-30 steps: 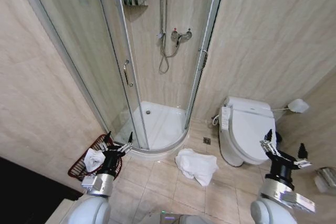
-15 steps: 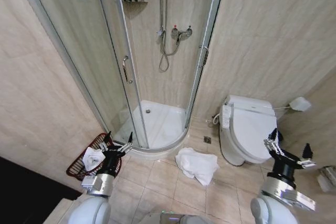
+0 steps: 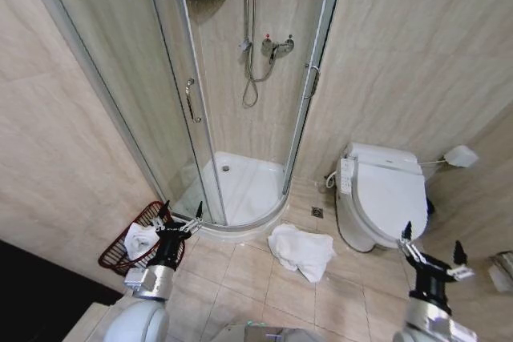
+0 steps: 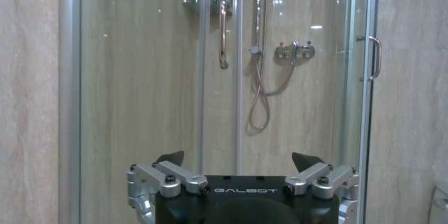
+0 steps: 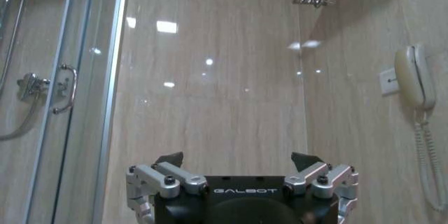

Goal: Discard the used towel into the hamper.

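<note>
Lying crumpled on the floor tiles between shower tray and toilet, the white towel [image 3: 300, 251] waits ungrasped, so pickup seems the step in hand. Both the left gripper [image 3: 179, 215] and right gripper [image 3: 430, 247] gape wide, empty. Reaching down comes next, then carrying it to the hamper [image 3: 128, 239] beside the left gripper.

Hamper [image 3: 128, 247] far left w/ 1 towel inside; 2nd towel [image 3: 300, 251] on floor betw shower & toilet [image 3: 381, 198].

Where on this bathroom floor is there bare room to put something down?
Bare tiles lie between the crumpled white towel and the dark red-brown wicker hamper, and in front of the white toilet. It is crowded by the hamper, where the left gripper hovers.
</note>
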